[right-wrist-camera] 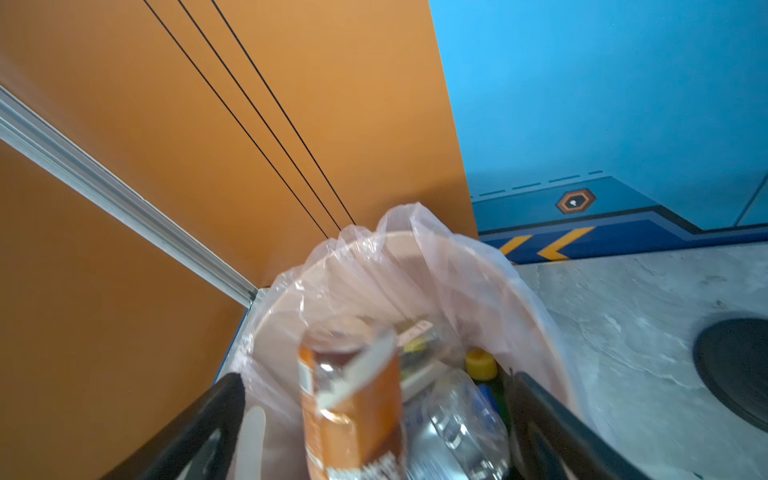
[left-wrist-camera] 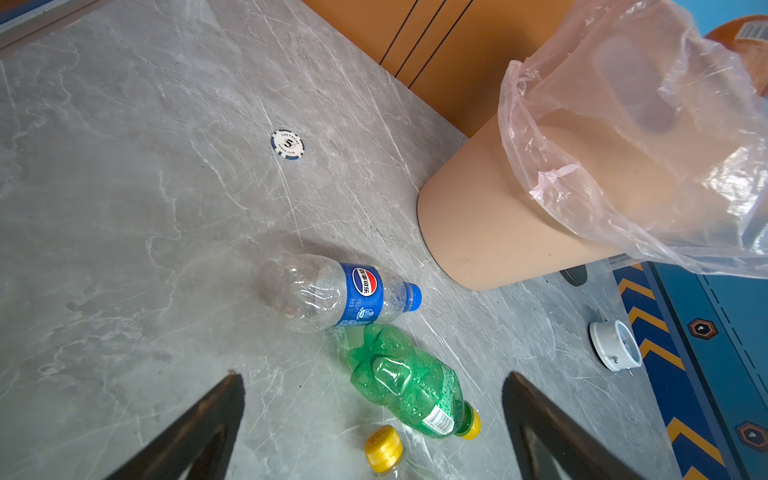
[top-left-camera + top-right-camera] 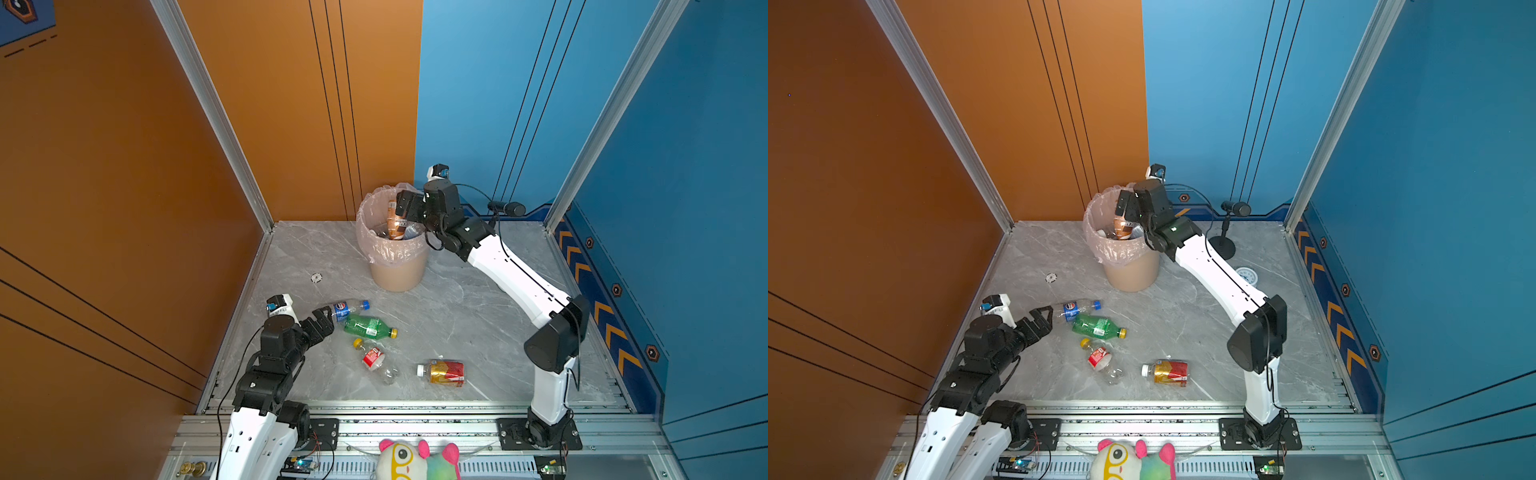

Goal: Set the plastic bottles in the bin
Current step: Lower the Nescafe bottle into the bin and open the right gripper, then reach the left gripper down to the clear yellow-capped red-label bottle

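The beige bin (image 3: 399, 270) (image 3: 1131, 272) with its clear bag stands at the back of the table. My right gripper (image 3: 405, 203) (image 1: 376, 378) hangs open over its mouth. A blurred brown bottle (image 3: 395, 222) (image 1: 353, 399) stands loose between the jaws, inside the bin among other bottles. On the table lie a blue-labelled clear bottle (image 3: 347, 309) (image 2: 345, 293), a green bottle (image 3: 368, 327) (image 2: 409, 386), a red-labelled clear bottle (image 3: 374, 359) and a red-gold bottle (image 3: 444, 372). My left gripper (image 3: 326, 318) (image 2: 374, 377) is open, low, just left of the blue-labelled and green bottles.
A poker chip (image 3: 316, 277) (image 2: 287, 144) lies left of the bin. A small white clock (image 3: 1246, 275) (image 2: 615, 345) and a microphone stand (image 3: 1225, 245) sit at the back right. Walls close three sides. A plush toy (image 3: 415, 457) sits beyond the front rail.
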`<action>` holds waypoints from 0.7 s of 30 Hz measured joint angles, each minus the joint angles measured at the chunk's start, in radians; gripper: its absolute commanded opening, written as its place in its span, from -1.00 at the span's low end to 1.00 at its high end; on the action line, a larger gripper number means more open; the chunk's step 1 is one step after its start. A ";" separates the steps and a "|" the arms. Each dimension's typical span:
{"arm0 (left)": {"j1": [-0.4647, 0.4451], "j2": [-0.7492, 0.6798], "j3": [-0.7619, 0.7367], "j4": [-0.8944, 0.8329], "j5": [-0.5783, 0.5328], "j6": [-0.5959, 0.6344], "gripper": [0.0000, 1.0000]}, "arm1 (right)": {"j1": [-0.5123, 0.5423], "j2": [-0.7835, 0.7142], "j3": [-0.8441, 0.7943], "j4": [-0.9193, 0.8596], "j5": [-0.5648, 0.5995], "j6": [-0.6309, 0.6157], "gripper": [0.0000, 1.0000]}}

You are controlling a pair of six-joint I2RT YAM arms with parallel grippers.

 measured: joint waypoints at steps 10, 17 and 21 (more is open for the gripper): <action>0.002 0.041 0.000 0.002 0.029 -0.027 0.95 | -0.003 -0.694 -0.861 0.206 0.090 0.073 0.99; -0.006 0.034 -0.011 -0.001 0.081 -0.087 0.98 | -0.045 -0.782 -1.082 0.146 0.135 0.159 0.99; -0.064 0.015 -0.040 -0.023 0.098 -0.143 0.93 | -0.065 -0.785 -1.085 0.141 0.135 0.174 0.99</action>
